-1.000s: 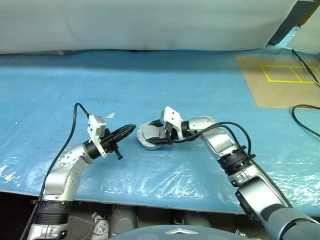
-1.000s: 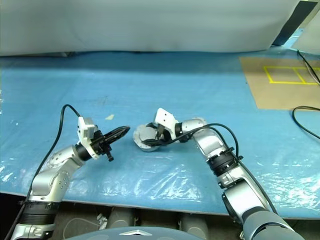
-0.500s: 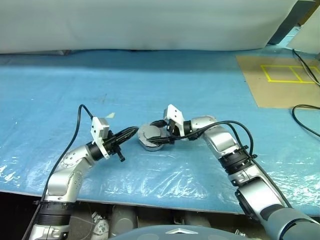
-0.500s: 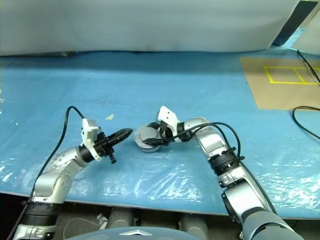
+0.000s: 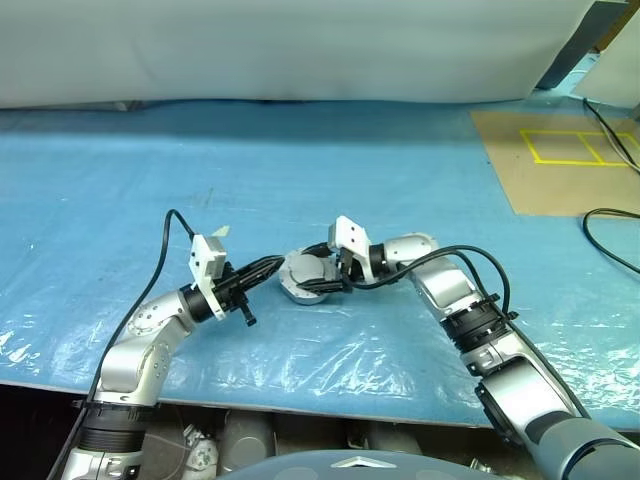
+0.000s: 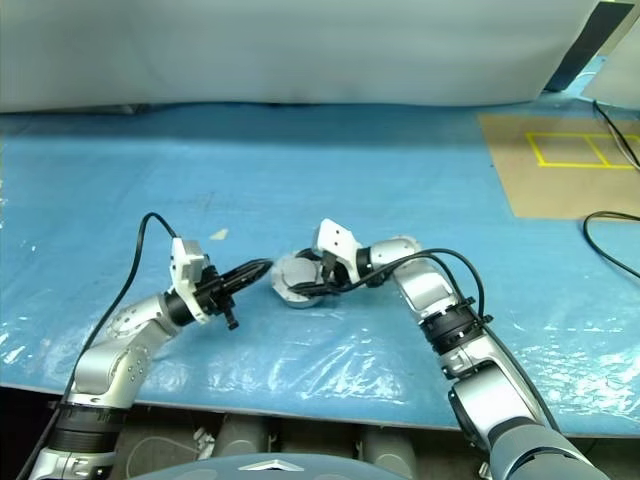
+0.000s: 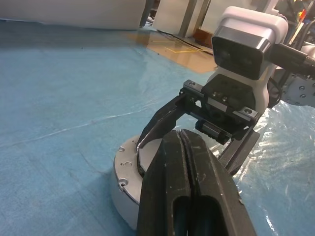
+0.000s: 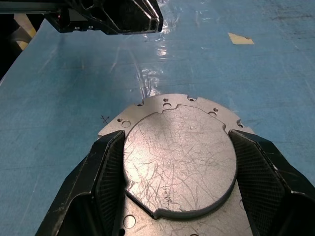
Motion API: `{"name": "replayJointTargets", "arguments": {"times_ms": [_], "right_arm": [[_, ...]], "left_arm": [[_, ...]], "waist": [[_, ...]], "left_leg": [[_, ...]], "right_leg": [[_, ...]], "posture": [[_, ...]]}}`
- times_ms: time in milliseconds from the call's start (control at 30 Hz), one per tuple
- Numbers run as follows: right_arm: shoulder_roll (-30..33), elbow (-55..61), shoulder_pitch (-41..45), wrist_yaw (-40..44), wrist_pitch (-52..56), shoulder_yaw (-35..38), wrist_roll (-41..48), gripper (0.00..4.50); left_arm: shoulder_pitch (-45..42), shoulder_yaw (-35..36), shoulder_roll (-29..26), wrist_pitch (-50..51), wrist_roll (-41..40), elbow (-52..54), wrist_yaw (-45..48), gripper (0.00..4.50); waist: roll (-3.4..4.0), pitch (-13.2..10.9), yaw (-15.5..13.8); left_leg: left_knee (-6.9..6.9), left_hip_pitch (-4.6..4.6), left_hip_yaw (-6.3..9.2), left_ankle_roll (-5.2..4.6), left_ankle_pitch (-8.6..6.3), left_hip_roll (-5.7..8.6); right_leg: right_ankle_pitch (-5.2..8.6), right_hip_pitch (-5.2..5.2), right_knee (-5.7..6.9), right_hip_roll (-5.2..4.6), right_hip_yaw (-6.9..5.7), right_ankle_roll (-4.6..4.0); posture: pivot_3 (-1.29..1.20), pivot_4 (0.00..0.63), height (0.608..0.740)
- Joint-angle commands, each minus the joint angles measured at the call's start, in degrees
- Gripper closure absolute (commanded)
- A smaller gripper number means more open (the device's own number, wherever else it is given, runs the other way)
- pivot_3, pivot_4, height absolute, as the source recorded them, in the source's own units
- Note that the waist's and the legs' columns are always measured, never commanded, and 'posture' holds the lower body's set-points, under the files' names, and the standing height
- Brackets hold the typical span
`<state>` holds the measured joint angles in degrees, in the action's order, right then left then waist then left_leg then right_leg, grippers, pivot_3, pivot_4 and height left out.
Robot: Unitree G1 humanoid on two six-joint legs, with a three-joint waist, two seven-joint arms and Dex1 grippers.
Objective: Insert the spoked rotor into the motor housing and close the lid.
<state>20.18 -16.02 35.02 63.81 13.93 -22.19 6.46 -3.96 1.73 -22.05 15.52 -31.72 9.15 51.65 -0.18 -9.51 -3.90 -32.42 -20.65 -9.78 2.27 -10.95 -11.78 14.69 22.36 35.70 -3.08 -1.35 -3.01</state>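
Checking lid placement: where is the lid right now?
In the right wrist view, the lid lies on the motor housing, between the right gripper fingers, mid-table on the blue sheet.

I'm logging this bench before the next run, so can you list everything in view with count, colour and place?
motor housing: one, silver-grey, flanged with small holes, on the sheet at table centre.
lid: one, scratched grey disc, on top of the housing, between the right gripper's fingers.
plastic sheet: one, blue, covering the table.
paper scrap: one, pale, on the sheet beyond the left arm.
cardboard panel: one, brown with yellow tape lines, far right.
cable: black, at the right edge.
left gripper: black fingers shut, tips beside the housing.
right gripper: black fingers spread around the lid.
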Motion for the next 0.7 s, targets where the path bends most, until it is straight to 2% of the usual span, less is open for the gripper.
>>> {"name": "replayJointTargets", "arguments": {"times_ms": [33,267,467,600,700], "right_arm": [[2.67,-7.79,-1.63,0.14,-1.39,-2.58,-5.01,1.52],[4.06,-10.63,-2.84,0.98,-6.34,-6.29,-8.14,1.52],[2.88,-10.70,-2.72,2.00,0.27,-3.55,-4.17,1.52],[3.38,-9.82,-2.16,3.52,4.68,-2.15,-2.18,1.52],[2.50,-7.87,-0.53,4.43,11.00,2.30,3.18,1.52]], "left_arm": [[0.13,-0.21,0.39,-0.17,-0.63,2.36,-0.26,4.50],[-0.41,-1.25,1.08,-0.09,-0.49,2.00,0.19,4.50],[-1.50,-2.90,1.15,1.36,-0.68,1.51,0.94,4.50],[-2.28,-5.59,0.49,1.05,1.92,-0.69,2.27,4.50],[-3.67,-5.30,1.06,1.19,1.53,-1.39,2.02,4.50]], "waist": [[0.02,0.02,-0.11],[0.10,0.15,-0.32],[0.14,0.37,-0.32],[0.22,0.42,-0.65],[0.22,0.42,-0.81]], "left_leg": [[0.01,0.13,0.00,-0.01,-0.01,0.01],[0.02,0.82,-0.11,-0.24,-0.14,0.08],[0.17,0.98,-0.11,-0.25,-0.14,0.09],[0.24,0.92,-0.11,-0.26,-0.14,0.11],[0.29,0.85,-0.11,-0.27,-0.15,0.11]], "right_leg": [[0.00,-0.13,-0.01,-0.02,0.00,0.00],[0.03,-0.96,-0.17,-0.26,0.00,0.02],[0.05,-1.14,-0.32,-0.26,0.01,0.04],[0.05,-1.13,-0.48,-0.25,0.00,0.04],[0.05,-1.11,-0.60,-0.25,-0.02,0.04]], "posture": [[0.00,0.150,0.740],[0.00,0.150,0.740],[0.00,0.150,0.740],[0.00,0.150,0.740],[0.00,0.150,0.740]]}}
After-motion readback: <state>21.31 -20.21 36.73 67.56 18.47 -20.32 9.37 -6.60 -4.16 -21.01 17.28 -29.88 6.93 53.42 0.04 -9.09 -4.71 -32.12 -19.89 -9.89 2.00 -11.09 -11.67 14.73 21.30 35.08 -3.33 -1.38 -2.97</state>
